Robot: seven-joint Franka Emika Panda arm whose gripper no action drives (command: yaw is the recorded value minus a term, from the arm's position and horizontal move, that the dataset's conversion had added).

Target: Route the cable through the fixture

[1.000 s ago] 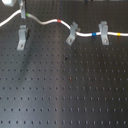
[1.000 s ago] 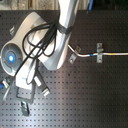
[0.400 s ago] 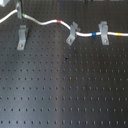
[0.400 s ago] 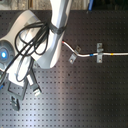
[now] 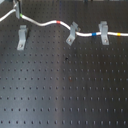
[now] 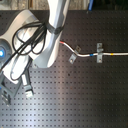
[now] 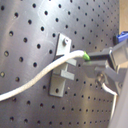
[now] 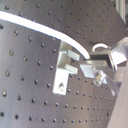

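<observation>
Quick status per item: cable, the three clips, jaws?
cable: gripped at its green band, clear of the fixture's fork.
fixture: upright, empty in the first exterior view.
slanting clip: cable threaded.
broad clip: cable threaded.
gripper: jaws shut on the cable.

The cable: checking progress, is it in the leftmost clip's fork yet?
Out. The cable passes above the fixture, not through its forked top.
</observation>
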